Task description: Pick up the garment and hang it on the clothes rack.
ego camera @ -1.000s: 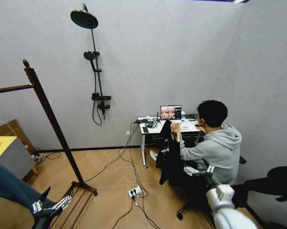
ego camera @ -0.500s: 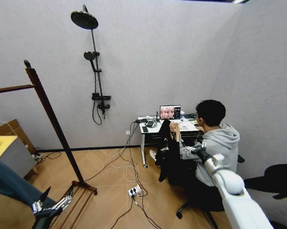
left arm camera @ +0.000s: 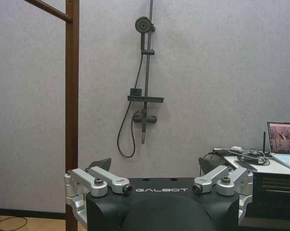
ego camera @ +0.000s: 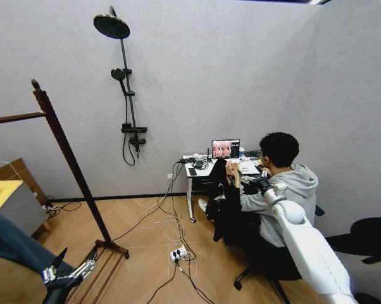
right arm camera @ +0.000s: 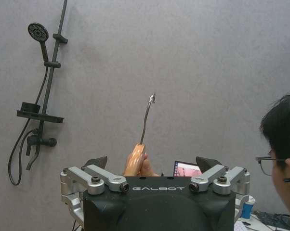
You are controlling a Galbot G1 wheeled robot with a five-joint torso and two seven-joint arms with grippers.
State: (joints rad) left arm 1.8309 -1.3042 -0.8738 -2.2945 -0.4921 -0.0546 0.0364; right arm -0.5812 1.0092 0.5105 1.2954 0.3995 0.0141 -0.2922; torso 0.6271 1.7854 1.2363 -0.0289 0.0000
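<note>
The garment [ego camera: 224, 212], a black jacket, hangs from a hanger whose metal hook [right arm camera: 146, 117] sticks up from a seated person's hand [right arm camera: 137, 161]. My right gripper [ego camera: 256, 184] is stretched out just beside that hand and stands open; in the right wrist view the right gripper [right arm camera: 152, 166] has the hand and hook midway between its spread fingers, farther off. The clothes rack [ego camera: 65, 152] stands at the left, its rail [ego camera: 13, 118] bare. Low beside its foot, my left gripper [ego camera: 69, 273] waits open, facing the rack post [left arm camera: 72, 101].
A desk [ego camera: 206, 170] with a laptop [ego camera: 226, 149] stands behind the person in the grey hoodie [ego camera: 290, 199]. Cables and a power strip [ego camera: 178, 255] lie on the floor. A shower fixture [ego camera: 124, 82] hangs on the wall. A yellow box [ego camera: 2, 193] sits at the left.
My right arm has reached forward, nearly level, to near the person's hand holding the hanger. The left arm and the rack have not moved.
</note>
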